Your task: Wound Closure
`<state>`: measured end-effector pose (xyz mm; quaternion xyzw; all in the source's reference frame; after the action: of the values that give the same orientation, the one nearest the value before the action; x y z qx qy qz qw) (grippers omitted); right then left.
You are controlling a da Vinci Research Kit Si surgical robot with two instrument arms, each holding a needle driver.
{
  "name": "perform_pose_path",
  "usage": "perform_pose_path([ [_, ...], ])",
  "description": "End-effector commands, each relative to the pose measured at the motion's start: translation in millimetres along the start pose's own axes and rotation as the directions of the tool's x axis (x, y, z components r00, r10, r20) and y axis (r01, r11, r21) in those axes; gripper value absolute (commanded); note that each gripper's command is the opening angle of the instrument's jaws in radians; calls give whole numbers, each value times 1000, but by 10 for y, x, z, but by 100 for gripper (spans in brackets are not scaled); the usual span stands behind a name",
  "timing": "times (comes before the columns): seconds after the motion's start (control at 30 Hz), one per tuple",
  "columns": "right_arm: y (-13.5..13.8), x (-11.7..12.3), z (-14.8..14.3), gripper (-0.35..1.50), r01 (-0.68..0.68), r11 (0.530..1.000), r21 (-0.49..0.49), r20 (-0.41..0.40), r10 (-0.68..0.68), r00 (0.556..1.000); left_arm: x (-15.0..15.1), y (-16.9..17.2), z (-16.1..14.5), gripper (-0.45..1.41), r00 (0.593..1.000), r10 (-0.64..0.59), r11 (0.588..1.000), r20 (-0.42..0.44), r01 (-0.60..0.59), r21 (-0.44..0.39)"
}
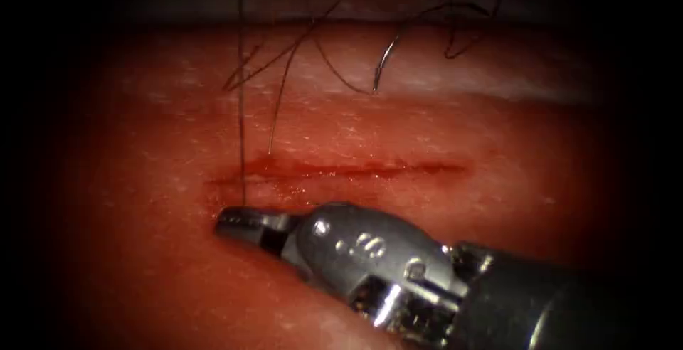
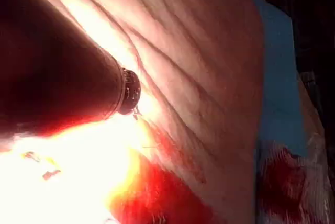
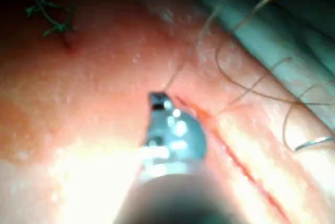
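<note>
We see the tissue (image 1: pixel 142 272) with its cut (image 1: pixel 341 171) unclosed along its length; our right tool (image 1: pixel 235 222), jaws apparently closed, possibly pinching thread (image 1: pixel 242 108), rests beside it. The needle (image 1: pixel 384 65) lies free beyond, outside tissue.

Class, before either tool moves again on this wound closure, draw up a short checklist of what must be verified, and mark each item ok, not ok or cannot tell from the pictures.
1. Needle located: ok. It lies free on the tissue beyond the cut, held by neither tool and not in the tissue.
2. Right tool grip: cannot tell. Its tip sits on the near side of the cut's left end, beside a thread strand; whether it holds it is unclear.
3. Thread tidy: not ok. Loose strands cross above the cut.
4. Left tool jaws: cannot tell.
5. Cut edges visible: ok, with red fluid along them.
</note>
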<state>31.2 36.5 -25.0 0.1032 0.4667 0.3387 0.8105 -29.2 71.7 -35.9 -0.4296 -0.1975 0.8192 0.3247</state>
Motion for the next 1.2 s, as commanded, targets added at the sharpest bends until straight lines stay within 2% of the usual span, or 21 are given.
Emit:
perform_pose_path([
  [0.03,2,-1,3,-35,-2,1000,-8,-5,2,1000,1,-6,3,-35,1000,-4,1000,-21,4,7],
  [0.23,0,-1,-2,-35,-3,1000,-11,-11,2,1000,-26,-21,-14,-35,996,-16,999,-89,20,51],
  [0.33,0,-2,-2,-35,-2,1000,-12,-14,2,1000,-37,-22,-13,-35,993,-18,997,-116,26,70],
  [0.37,1,-3,-1,-30,4,1000,-13,-20,-4,1000,-40,-21,-11,-35,992,-17,997,-124,26,71],
  [0.4,3,-5,-1,5,-14,1000,-11,-39,13,999,-48,-18,-6,-35,990,-14,997,-141,24,68],
  [0.53,7,-3,-5,72,-46,999,-4,-63,45,997,-62,-11,5,-35,980,-44,997,-194,56,53],
  [0.57,8,-1,-9,99,-54,999,6,-70,55,996,-67,-8,9,-35,977,-57,997,-206,68,46],
  [0.67,9,8,-21,131,-75,997,29,-96,77,992,-77,-4,15,-35,972,-89,995,-219,97,24],
  [0.73,9,14,-29,138,-85,995,52,-103,90,991,-79,-3,16,-35,969,-110,993,-222,115,11],
  [0.83,8,23,-44,131,-90,992,92,-96,98,991,-83,0,17,-35,960,-147,989,-239,148,-13],
  [0.87,10,29,-56,88,-78,992,103,-94,87,992,-85,3,17,-35,956,-163,987,-246,161,-28],
  [0.97,16,39,-66,-5,-34,994,104,-102,45,994,-87,8,18,-35,950,-184,983,-251,178,-48],
  [1.0,19,44,-68,-28,-27,994,103,-110,39,993,-88,10,19,-35,949,-195,981,-250,186,-58],
  [1.03,26,52,-71,-35,-13,995,99,-120,24,992,-88,13,20,-35,947,-199,980,-250,188,-70],
  [1.2,45,67,-84,-35,11,995,94,-130,2,991,-89,18,20,-35,945,-214,976,-246,198,-89],
])
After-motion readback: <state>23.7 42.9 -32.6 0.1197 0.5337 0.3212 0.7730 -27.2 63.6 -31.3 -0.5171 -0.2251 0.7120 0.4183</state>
